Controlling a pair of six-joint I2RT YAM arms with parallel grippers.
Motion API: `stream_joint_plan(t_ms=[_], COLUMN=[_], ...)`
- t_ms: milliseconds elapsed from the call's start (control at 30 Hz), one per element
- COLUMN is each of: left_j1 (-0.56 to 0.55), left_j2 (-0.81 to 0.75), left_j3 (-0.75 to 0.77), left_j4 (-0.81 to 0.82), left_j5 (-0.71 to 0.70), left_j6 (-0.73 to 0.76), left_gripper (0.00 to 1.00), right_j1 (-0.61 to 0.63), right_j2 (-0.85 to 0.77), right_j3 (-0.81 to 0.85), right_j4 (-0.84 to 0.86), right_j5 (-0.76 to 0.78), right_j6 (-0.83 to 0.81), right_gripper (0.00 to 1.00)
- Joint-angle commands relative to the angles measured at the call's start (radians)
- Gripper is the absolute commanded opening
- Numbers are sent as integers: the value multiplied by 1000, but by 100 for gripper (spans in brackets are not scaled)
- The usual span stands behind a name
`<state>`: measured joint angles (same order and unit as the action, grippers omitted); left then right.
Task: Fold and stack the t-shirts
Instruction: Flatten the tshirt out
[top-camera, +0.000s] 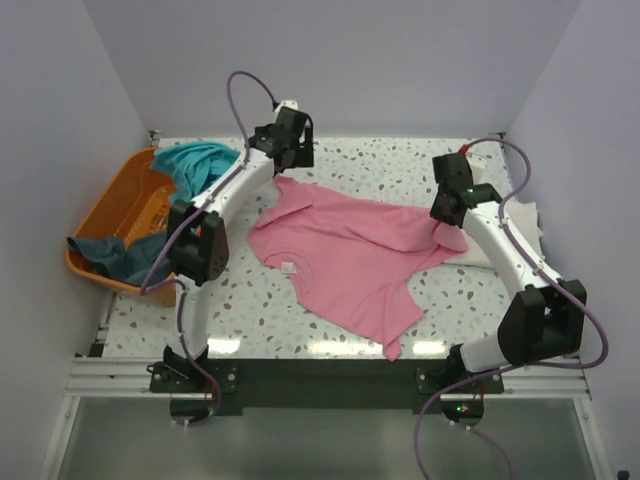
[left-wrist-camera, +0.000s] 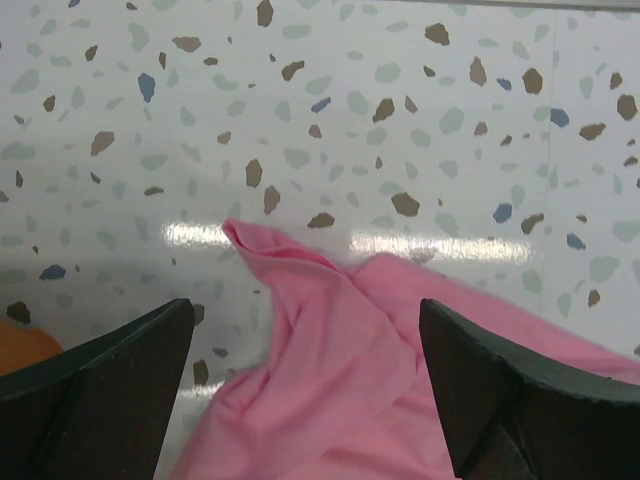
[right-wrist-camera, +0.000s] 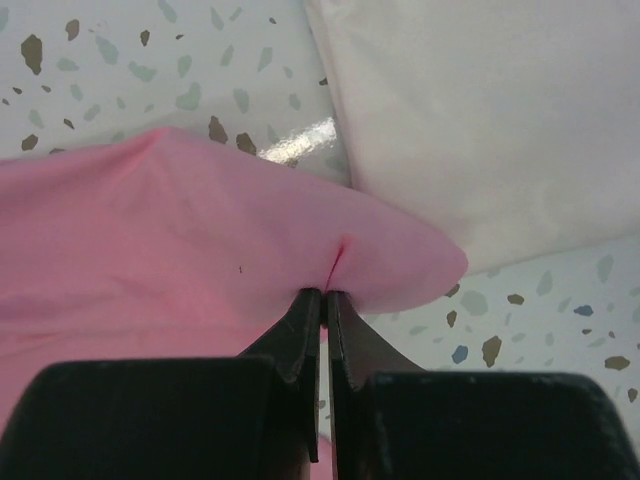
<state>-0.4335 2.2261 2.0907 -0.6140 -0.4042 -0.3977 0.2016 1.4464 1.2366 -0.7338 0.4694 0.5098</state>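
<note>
Pink cloth takes up the middle of our workspace. The pink t-shirt (top-camera: 350, 255) lies spread but rumpled on the speckled table (top-camera: 380, 160), not folded, with one sleeve trailing toward our arm bases.

Our left gripper (left-wrist-camera: 305, 310) hovers over the shirt's far left corner. Its fingers (left-wrist-camera: 110, 390) stand wide apart, and the peaked corner of cloth rises between them, touching neither.

Our right gripper (right-wrist-camera: 325, 295) sits at the shirt's right edge. Its fingers are pressed together on a pinch of pink fabric, which puckers just at their tips.

The cream-white t-shirt (right-wrist-camera: 480, 120) lies flat just to the right of the pink shirt. The pinched pink edge laps over its nearer side.

To the left of the pink shirt, beyond our left arm, stands the orange basket (top-camera: 125, 200). The teal t-shirt (top-camera: 195, 160) is heaped over the basket's far rim, on the side nearest the pink shirt's far left corner. The dark slate-blue t-shirt (top-camera: 110, 255) sags in the basket's near end and hangs over the rim there, well apart from the pink shirt.
</note>
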Motion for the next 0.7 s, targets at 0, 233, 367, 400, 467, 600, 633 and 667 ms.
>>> stream_joint_plan(t_ms=[0, 233, 367, 400, 467, 600, 633, 667], left_j1=[-73, -234, -252, -254, -255, -254, -254, -254], left_j2=[-253, -644, -782, -795, -807, -760, -735, -721], left_j3=[-139, -773, -1061, -1092, -1158, -1193, -1193, -1195], left_j4=[88, 109, 191, 191, 218, 279, 308, 324], left_j5=[-4, 31, 154, 157, 169, 205, 205, 205], left_j6=[23, -146, -223, -240, -257, -254, -254, -245], left_gripper=[100, 100, 100, 100, 100, 100, 100, 100], right_j1=[-5, -7, -7, -8, -7, -7, -7, -7], right_j2=[-20, -40, -87, -109, -130, -162, -164, -164], right_j3=[-28, -117, -216, -253, -290, -379, -390, -408], right_j4=[77, 70, 102, 108, 117, 160, 163, 169], right_j5=[-57, -93, -136, -141, -158, -238, -248, -258], right_j6=[-10, -1, 1, 2, 12, 13, 12, 10], right_gripper=[0, 0, 0, 0, 0, 0, 0, 0])
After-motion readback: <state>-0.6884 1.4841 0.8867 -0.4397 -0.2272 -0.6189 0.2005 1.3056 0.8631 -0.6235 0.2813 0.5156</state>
